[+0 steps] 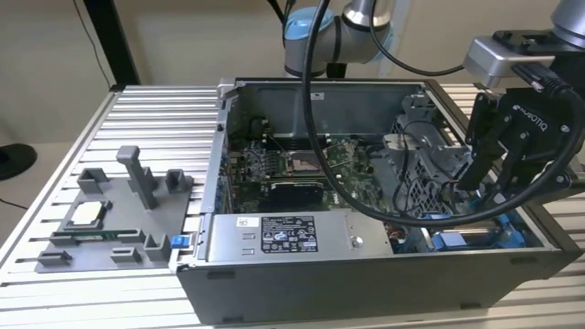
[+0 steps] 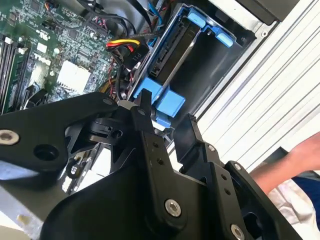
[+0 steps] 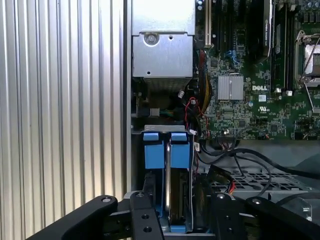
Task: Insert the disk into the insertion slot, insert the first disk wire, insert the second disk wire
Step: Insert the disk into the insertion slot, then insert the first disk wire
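The disk [image 3: 175, 186] stands on edge in its blue carrier [image 3: 166, 150] inside the insertion slot [image 2: 220, 65], at the open computer case's corner on the exterior view's right. My gripper [image 1: 491, 186] hangs just above it. It is open, with its black fingers [image 3: 145, 207] on either side of the carrier's blue tabs [image 2: 167, 102]. A connector with yellow, red and black wires [image 2: 125, 46] lies loose beside the disk's edge, apart from it. In the exterior view the carrier's blue [image 1: 457, 240] shows below the gripper.
The silver power-supply box [image 1: 283, 236] sits along the case's front, with the motherboard [image 1: 292, 164] behind it. A thick black cable [image 1: 366, 205] drapes across the case. A grey fixture tray [image 1: 109, 219] lies on the exterior view's left. A person's hand [image 2: 300, 150] is beside the table.
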